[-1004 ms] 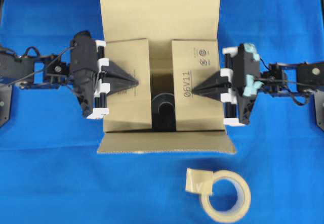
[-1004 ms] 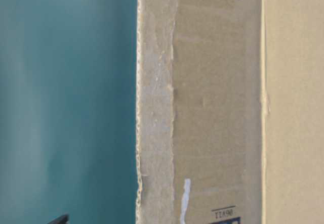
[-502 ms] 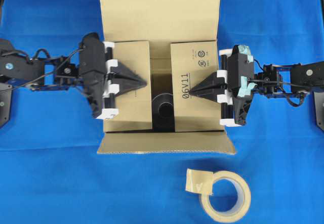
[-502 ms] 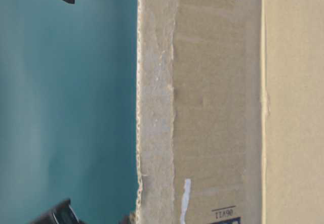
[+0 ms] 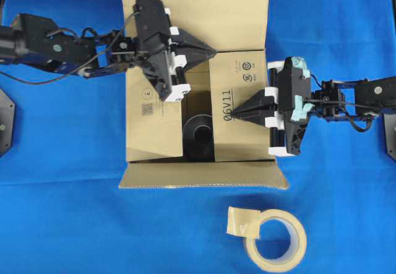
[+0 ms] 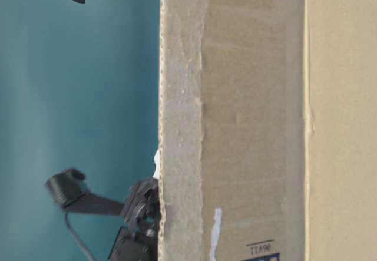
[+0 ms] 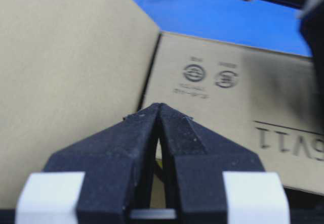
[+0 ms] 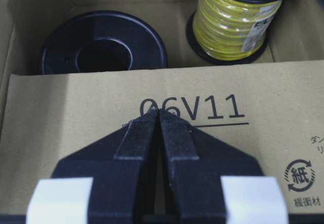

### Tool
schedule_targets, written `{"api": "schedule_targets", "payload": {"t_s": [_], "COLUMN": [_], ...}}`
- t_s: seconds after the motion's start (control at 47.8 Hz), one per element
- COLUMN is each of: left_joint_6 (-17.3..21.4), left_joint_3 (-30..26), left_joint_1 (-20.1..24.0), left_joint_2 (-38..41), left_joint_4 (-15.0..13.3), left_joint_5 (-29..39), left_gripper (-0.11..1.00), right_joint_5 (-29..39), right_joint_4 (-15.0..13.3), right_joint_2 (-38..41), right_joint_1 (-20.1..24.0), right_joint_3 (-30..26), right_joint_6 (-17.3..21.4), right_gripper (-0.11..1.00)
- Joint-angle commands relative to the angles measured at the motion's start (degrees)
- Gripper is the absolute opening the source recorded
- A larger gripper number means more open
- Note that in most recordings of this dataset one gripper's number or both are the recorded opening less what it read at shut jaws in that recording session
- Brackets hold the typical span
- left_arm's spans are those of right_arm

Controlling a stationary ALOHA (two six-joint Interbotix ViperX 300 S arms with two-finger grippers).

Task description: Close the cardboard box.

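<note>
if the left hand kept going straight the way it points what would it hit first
Probably the right flap of the box. The left hand is shut and points across the opening toward that flap's far corner, near the recycling marks. Its height above the flap is unclear, so it might pass just over.

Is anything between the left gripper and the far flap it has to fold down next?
Nothing visible. The left gripper, shut, sits over the base of the cardboard box's far flap, with only bare cardboard there. The right gripper, also shut, rests on the right flap, clear of that path.
</note>
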Motion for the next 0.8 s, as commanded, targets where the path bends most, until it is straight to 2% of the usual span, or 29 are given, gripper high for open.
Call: {"api": "schedule_targets", "payload": {"t_s": [0.0, 0.607, 0.774], "left_joint_6": [0.4, 1.1, 1.1], "left_joint_3": [-1.4, -1.8, -1.7], "left_joint_1": [0.5, 1.7, 1.7], "left_joint_2": [0.4, 2.9, 2.8], "left_joint_4": [0.2, 0.2, 0.1], "left_joint_5": [-0.7, -3.4, -3.2], "left_gripper": [0.01, 0.01, 0.01], "right_joint_5": [-0.9, -1.1, 0.0], "right_joint_4": [0.1, 0.1, 0.0], "right_joint_2": [-0.3, -0.4, -4.5], "right_joint_1": [0.3, 1.0, 1.3], "right_joint_3": [-1.1, -1.3, -1.3], "right_joint_6": [0.1, 0.1, 0.1], "right_gripper": [0.0, 0.0, 0.0]}}
